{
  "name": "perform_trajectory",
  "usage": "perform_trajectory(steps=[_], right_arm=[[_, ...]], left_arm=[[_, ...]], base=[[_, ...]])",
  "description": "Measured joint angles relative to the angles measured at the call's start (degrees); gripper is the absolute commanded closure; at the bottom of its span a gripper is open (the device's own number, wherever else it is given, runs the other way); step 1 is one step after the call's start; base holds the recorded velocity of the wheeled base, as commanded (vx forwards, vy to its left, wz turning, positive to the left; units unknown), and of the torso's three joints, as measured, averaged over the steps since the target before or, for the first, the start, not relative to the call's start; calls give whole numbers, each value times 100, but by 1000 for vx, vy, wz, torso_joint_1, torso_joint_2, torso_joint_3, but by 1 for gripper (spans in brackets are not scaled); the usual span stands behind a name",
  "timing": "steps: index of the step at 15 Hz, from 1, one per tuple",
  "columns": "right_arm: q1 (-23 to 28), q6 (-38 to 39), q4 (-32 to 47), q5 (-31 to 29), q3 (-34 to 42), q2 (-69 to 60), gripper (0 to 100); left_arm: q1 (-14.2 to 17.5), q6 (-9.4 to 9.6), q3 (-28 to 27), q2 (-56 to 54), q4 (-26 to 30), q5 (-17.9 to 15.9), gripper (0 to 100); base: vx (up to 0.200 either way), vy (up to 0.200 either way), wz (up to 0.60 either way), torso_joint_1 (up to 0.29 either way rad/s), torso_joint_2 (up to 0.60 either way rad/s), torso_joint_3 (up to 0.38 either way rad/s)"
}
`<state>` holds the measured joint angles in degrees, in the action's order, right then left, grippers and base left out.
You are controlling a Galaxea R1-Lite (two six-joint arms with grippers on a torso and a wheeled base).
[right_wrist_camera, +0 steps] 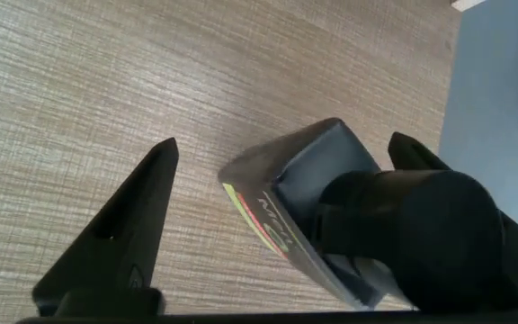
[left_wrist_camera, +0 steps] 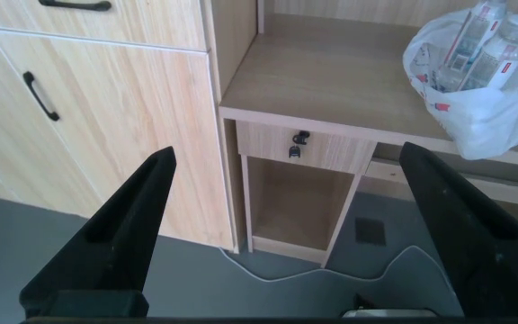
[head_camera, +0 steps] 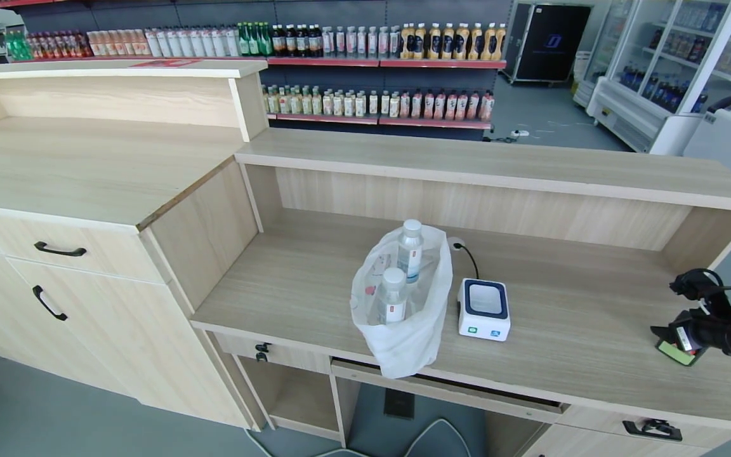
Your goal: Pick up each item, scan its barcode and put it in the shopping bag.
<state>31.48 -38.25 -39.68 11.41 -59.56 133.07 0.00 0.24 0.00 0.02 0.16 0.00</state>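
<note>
Two bottles (head_camera: 410, 254) in one shopping bag (head_camera: 403, 349), one box (head_camera: 676, 349) — left pincer (left_wrist_camera: 288, 148), right pincer (right_wrist_camera: 284, 139), each splayed wide.

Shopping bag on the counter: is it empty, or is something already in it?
Not empty. The shopping bag stands open, with a taller bottle and a shorter bottle upright inside it.

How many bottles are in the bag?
2. One clear white-capped plastic bottle stands at the back of the white plastic shopping bag, another in front; more may be hidden.
</note>
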Motion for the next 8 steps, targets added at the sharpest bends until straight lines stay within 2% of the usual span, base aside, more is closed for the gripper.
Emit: perform_trajectory(steps=[5,8], right_arm=[[-2,-110,-48,-20,72,-13,100],[-2,-619,-419,-17,85,-212,100]], left_arm=[[0,0,0,0,5,0,0],[0,2,0,0,2,0,0]], base=[[0,0,0,0,0,0],[0,0,0,0,0,0]])
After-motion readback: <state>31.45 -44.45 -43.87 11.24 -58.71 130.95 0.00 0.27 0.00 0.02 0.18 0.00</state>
